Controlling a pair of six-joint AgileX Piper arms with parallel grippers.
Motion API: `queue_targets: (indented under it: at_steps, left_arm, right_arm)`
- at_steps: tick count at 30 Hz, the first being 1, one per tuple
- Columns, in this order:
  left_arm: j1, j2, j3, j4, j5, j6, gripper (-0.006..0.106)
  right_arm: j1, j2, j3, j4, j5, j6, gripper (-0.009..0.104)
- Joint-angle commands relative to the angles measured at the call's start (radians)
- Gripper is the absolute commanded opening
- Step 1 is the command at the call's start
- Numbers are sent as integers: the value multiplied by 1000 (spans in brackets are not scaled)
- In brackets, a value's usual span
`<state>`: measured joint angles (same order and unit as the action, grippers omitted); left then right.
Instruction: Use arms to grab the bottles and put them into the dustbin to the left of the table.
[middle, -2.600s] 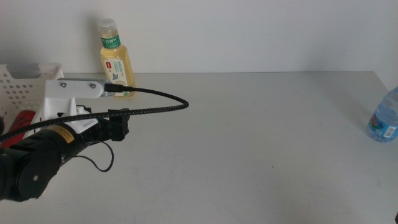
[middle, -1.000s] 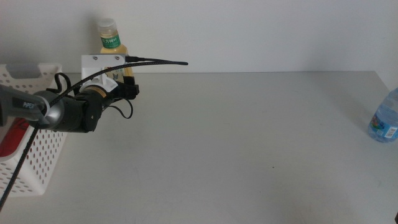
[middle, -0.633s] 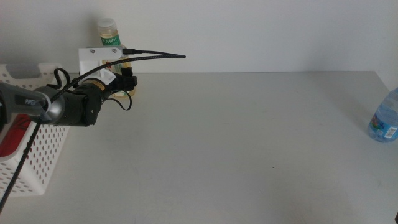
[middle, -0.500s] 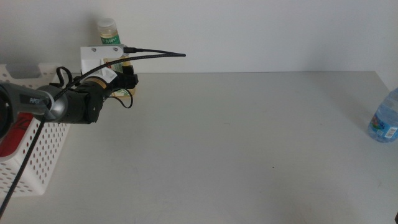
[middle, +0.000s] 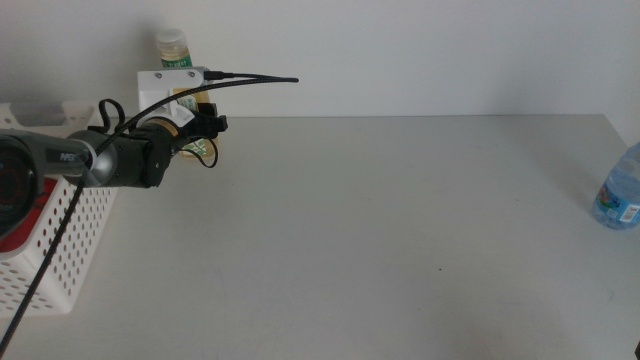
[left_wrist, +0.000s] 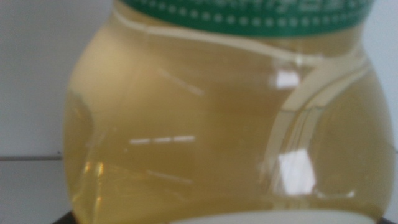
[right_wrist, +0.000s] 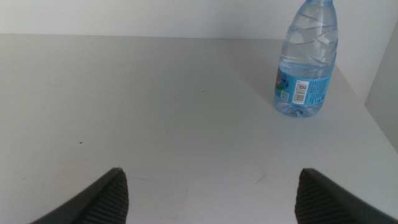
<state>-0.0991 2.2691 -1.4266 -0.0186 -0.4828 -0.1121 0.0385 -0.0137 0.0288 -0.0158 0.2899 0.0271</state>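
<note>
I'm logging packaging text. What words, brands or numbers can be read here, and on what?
None can be read.
Tea bottle: green label print too small; its band in the left wrist view is blurred.
Water bottle: barcode and blue label, illegible.
Left arm: small white lettering, too blurred.

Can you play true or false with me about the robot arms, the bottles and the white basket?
1. The tea bottle stands at the table's far left corner. True.
2. The water bottle lies on its side. False: it stands upright.
3. The left gripper is right at the tea bottle. True.
4. The dustbin holds nothing. False: something red is inside.
5. The right gripper holds the water bottle. False: its fingers are spread with nothing between them, away from the bottle.
</note>
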Motion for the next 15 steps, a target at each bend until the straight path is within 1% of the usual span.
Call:
queue_targets:
  at_steps: [1,3,5,6,9,15]
  left_arm:
    - [3,-113,-30,52,-33,1,36]
    - [3,-157,-30,70,36,1,22]
    - [5,-208,-30,70,133,1,6]
    - [11,-257,-30,70,220,4,-2]
    - [15,-333,-30,78,332,5,-2]
    - [10,-516,-30,129,572,5,-2]
  right_arm:
    - [2,-21,-11,-5,-72,-5,94]
    - [2,-21,-11,-5,-72,-5,94]
    - [2,-21,-11,-5,-72,-5,94]
    - [2,-21,-11,-5,-72,-5,94]
    - [2,-21,-11,-5,-72,-5,94]
    - [2,-21,-11,-5,-72,-5,94]
